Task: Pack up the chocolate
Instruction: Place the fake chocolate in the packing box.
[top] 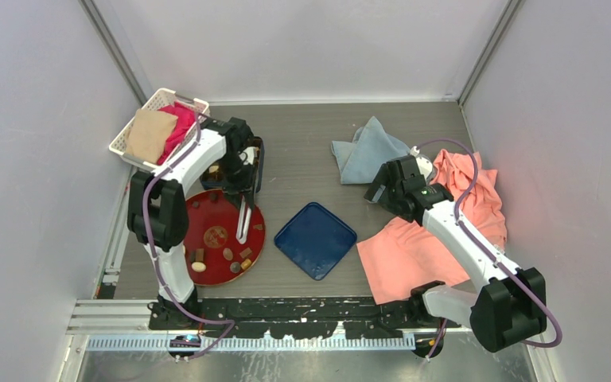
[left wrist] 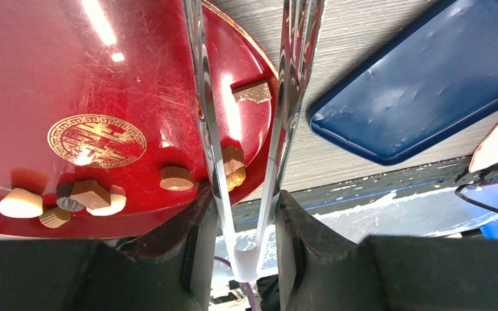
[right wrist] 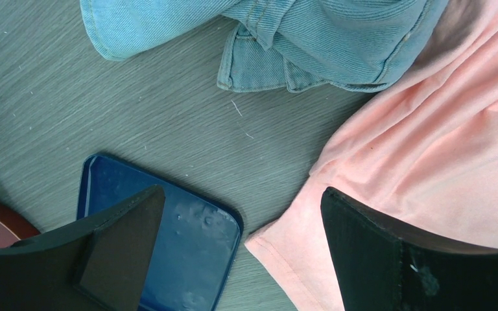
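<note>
Several chocolate pieces, brown, tan and cream, lie on the near part of a round red plate. In the left wrist view they show as a cream piece, a brown square and a tan round on that plate. My left gripper is shut on the hinge end of metal tongs, whose arms reach out over the plate's right side; their tips are out of the wrist view. My right gripper hangs open and empty above the table.
A dark blue square tray lies at the table's middle, right of the plate. A light blue denim cloth and a salmon-pink garment lie on the right. A white basket holding cloths stands at the back left.
</note>
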Tool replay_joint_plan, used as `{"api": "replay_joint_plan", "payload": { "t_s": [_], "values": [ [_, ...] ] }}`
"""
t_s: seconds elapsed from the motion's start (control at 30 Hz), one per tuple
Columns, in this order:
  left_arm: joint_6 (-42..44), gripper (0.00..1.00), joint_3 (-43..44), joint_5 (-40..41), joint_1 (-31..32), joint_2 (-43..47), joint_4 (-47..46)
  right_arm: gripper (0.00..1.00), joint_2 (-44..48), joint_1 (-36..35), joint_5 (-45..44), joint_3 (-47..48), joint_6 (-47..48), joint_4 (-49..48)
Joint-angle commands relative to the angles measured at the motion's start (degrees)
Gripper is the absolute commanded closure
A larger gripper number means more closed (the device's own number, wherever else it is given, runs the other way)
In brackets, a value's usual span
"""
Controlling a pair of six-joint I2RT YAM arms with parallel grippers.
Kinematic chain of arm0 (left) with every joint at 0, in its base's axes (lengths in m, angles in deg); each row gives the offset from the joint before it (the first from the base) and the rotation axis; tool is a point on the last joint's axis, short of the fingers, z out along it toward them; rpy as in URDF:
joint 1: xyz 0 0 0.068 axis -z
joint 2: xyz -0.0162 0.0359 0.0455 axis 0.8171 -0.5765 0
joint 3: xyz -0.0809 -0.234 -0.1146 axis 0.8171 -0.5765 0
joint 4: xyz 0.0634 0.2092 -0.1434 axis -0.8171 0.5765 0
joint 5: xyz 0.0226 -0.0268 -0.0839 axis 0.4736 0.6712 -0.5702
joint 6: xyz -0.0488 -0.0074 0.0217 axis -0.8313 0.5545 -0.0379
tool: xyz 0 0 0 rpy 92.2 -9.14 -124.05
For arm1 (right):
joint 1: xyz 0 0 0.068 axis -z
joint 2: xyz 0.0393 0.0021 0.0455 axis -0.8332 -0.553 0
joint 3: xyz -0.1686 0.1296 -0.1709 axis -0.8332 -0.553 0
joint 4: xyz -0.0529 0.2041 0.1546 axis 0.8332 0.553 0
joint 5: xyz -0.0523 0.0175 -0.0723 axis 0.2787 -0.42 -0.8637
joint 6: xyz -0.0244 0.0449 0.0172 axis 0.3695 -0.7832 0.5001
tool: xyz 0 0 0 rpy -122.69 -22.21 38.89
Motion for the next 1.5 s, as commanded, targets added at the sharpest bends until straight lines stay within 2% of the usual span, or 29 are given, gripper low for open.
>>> {"api": "replay_joint_plan", "payload": {
  "t_s": [0.0,0.27,1.07,1.47],
  "values": [
    [1.8,0.97,2.4,-0.7,-0.4,-0.5,1.3,0.04,1.5,-0.1,-1.8,0.9,0.1,-0.4],
    [1.3,0.98,3.2,1.9,-1.5,-1.2,2.3,0.04,1.8,-0.1,-2.1,0.3,0.1,-0.4],
    [2.3,0.94,1.3,-1.4,-2.3,-0.8,1.8,0.04,2.0,-0.2,-1.9,0.1,-0.3,-0.7],
    [2.2,0.79,1.6,-0.7,-2.3,-0.9,2.1,0.04,2.1,-0.1,-1.8,0.0,-0.4,-0.8]
  ]
}}
